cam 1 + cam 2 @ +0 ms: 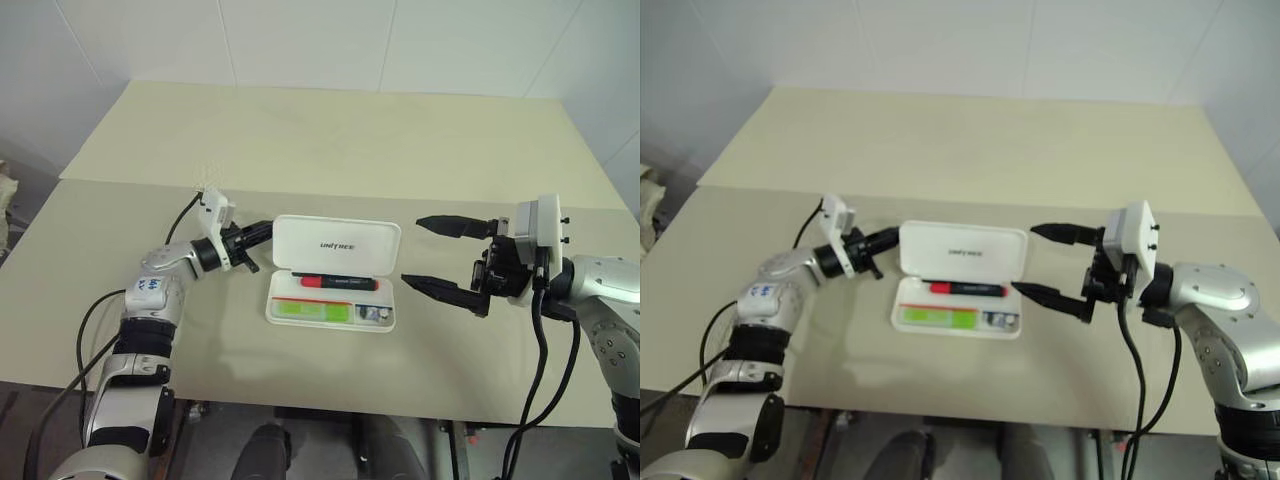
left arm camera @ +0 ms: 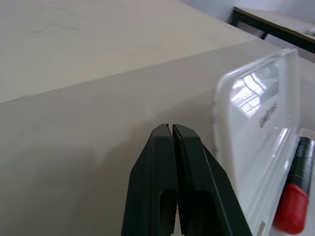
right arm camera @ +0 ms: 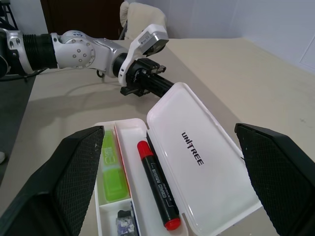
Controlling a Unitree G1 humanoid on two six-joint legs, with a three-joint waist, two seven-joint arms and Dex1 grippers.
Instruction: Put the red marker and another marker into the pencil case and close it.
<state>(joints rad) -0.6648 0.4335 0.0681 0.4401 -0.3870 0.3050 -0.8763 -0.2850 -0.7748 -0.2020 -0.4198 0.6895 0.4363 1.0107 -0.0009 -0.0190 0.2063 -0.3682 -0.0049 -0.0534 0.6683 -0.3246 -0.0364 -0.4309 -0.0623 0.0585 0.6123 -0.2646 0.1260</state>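
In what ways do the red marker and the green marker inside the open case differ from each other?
The red marker is slim, with a black barrel and red cap; the green marker is chunkier, shorter and lime-green all over. The red marker lies in the compartment next to the raised lid, the green marker in the compartment on the far side of the divider from the lid. Both lie flat, lengthwise, inside the open pencil case.

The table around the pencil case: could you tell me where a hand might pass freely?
The table beyond the raised lid is bare, as is the strip before the pencil case. Beside the case it is crowded: the shut left tool behind the lid's left edge, the open right tool alongside.
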